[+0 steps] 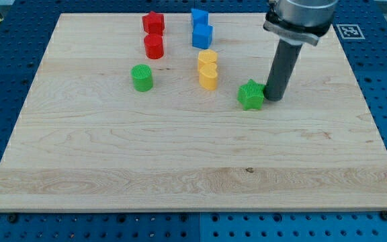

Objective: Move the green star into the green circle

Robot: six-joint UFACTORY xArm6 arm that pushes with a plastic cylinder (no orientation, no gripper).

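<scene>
The green star [250,95] sits on the wooden board [180,161], a bit to the view's right of the middle. My tip [273,99] is down on the board just beside the star, on the star's right side. It looks like it is touching the star, but I cannot tell for sure. There is no pincer on this arm, only a dark rod, so there is nothing to be apart or together. The grey part above the rod is cut off by the view's top edge.

The green circle [142,77] is well apart from the star, over to the view's left. Between them stand two yellow blocks [207,69], touching each other; their shapes are hard to make out. Near the view's top are a red star [153,22] with a red round block [154,46] just below it, and two blue blocks [201,28] close together.
</scene>
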